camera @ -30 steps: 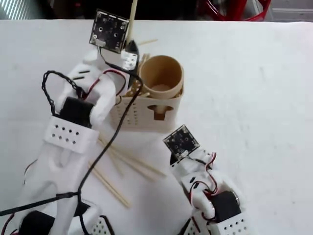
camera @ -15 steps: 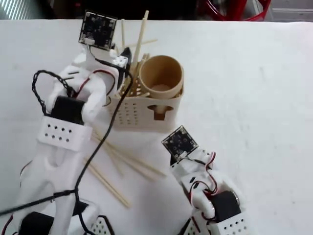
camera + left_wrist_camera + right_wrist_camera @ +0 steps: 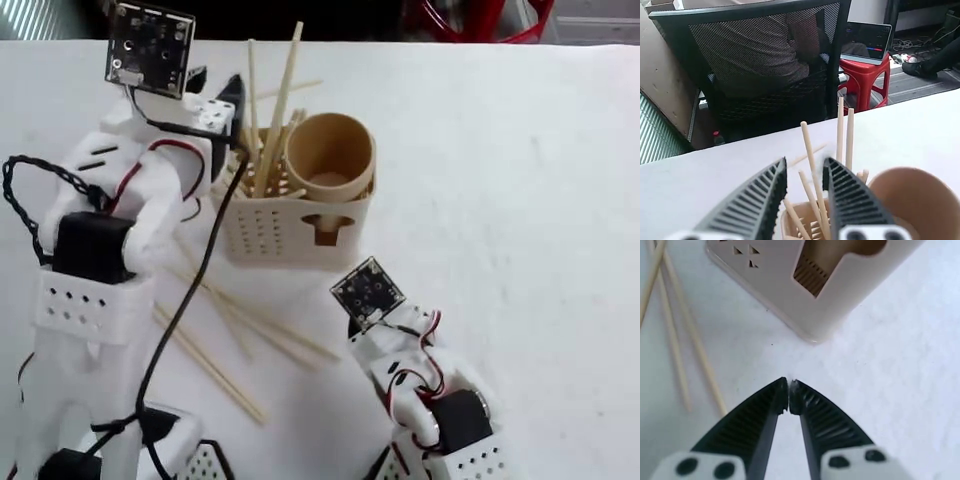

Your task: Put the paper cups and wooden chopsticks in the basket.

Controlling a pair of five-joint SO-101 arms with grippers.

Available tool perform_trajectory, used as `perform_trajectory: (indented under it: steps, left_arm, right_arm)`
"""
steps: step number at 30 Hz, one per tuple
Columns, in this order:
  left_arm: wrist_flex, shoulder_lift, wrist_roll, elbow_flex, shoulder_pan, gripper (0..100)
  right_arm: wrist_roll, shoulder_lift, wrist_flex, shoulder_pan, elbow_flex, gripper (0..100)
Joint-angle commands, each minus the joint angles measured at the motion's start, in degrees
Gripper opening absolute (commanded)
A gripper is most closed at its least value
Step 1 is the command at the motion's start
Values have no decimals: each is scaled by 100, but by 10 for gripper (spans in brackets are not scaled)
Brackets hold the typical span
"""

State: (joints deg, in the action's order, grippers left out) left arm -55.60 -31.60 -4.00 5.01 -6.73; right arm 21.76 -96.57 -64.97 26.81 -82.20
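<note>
A: Where were the loose chopsticks [image 3: 214, 370]?
B: Flat on the tabletop [image 3: 520, 200] in front of the basket [image 3: 262, 235], between the arms, long axis diagonal. Right claw [image 3: 789, 382] was nearer: low, tips together, holding nothing. Left claw [image 3: 805, 161] was raised beside the basket, partly spread, apparently holding nothing.
A: Materials?
B: Thin smooth wood. Perforated plastic basket, tan paper cup [image 3: 330, 155] inside.

Office-like workroom, white tabletop [image 3: 920, 130], black mesh office chair [image 3: 765, 55] just behind the tabletop's far edge, red plastic stool [image 3: 865, 80] beside the chair, open laptop [image 3: 867, 40] on it, loose cables [image 3: 912, 42] on the floor past the chair
</note>
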Motion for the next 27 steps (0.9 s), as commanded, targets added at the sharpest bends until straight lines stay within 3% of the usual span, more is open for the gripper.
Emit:
perform_trajectory:
  steps: [1,7,13,18,27]
  left_arm:
    - [396,-22,18,-167,-171,135]
    - [695,1297,-281,-800,-910,133]
    - [642,2659,-290,-1793,-400,132]
    - [422,2747,-299,-1846,66,132]
    - [-879,1903,-308,-2084,136,132]
  right_arm:
    - [44,40,110,-13,70,18]
    - [53,40,110,-13,62,18]
    - [53,40,110,-13,62,18]
    - [53,40,110,-4,70,18]
    - [62,40,110,-4,70,18]
